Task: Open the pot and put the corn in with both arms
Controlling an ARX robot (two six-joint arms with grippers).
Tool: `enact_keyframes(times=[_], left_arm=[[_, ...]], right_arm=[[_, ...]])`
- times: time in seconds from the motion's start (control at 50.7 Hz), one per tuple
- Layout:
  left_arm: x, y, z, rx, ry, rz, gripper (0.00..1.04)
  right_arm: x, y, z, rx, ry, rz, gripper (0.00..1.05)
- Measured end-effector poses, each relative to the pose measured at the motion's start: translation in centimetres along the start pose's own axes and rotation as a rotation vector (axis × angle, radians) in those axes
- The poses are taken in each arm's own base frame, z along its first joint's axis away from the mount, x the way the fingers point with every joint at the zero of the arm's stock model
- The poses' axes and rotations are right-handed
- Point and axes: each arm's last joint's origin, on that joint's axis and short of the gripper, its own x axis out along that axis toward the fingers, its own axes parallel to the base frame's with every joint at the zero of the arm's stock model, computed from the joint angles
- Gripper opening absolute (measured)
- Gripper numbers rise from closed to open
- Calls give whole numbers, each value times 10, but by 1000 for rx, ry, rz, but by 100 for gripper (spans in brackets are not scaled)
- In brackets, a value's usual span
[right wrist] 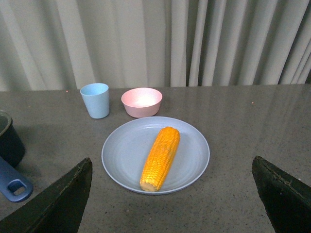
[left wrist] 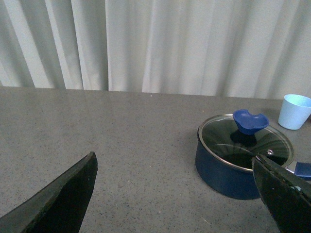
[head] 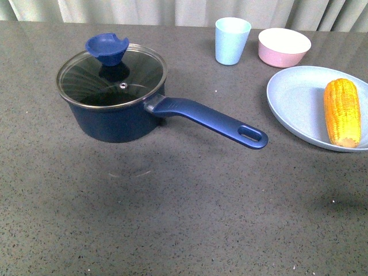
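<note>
Left gripper [left wrist: 175, 162]: fingers [left wrist: 68, 199] spread wide, nothing between them. Right gripper [right wrist: 172, 162]: same, fingers [right wrist: 282, 194] wide apart and empty. Neither arm shows in the front view.

Pot [head: 115, 123] sits upper left of the front frame on the table [head: 172, 230]. Its lid [head: 112, 77] is on and seated flat, and the handle [head: 213, 119] points toward centre right. Corn [head: 341, 112] lies at the right edge of the frame on the plate [head: 293, 98], long axis roughly toward the camera and well apart from the pot. Cup [head: 232, 40] and pink bowl [head: 284, 47] stand behind the plate at upper right, clear of both.

Handling, my read:
- Lid is glass with a metal rim, so it's fragile and slick. Don't take it by the edge.
- Knob [head: 107, 49] is the only sensible hold. It flares out at the top and has a notch, so close below the flare so it can't slip up out of the jaws.
- Pot looks heavy enough to stay put on a straight vertical lift of the lid.
- Corn is stiff, round and likely light. Kernel rows should give some bite, but it can roll on the smooth plate.
- Pinch the cob across its width at mid-length.
- Cob looks about as long as the pot is wide, so it will probably need to go in tilted or along the diameter.

Left takes the lid, right takes the corn.
</note>
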Motion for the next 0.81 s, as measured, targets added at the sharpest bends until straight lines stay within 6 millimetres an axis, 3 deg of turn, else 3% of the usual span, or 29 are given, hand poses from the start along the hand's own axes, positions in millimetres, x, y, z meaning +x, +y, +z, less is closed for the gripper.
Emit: enact_keyframes(times=[0.158,0.296,0.355,0.533,0.631,0.809], left_arm=[[0,0,0,-3,4,-3,96],[7,-2,3,-151,400,-111,96],[14,-3,4,-175,458,-110,96],[48,-9,18,-208,464,-147,96],[78,-17,26,-232,443,-199,96],[116,-34,23,-249,468,-254,96]], right_arm=[[0,0,0,0,0,0,96],[0,0,0,0,0,1,96],[0,0,0,0,0,0,96],[0,0,0,0,0,0,96],[0,0,0,0,0,0,96],[0,0,0,0,0,0,96]])
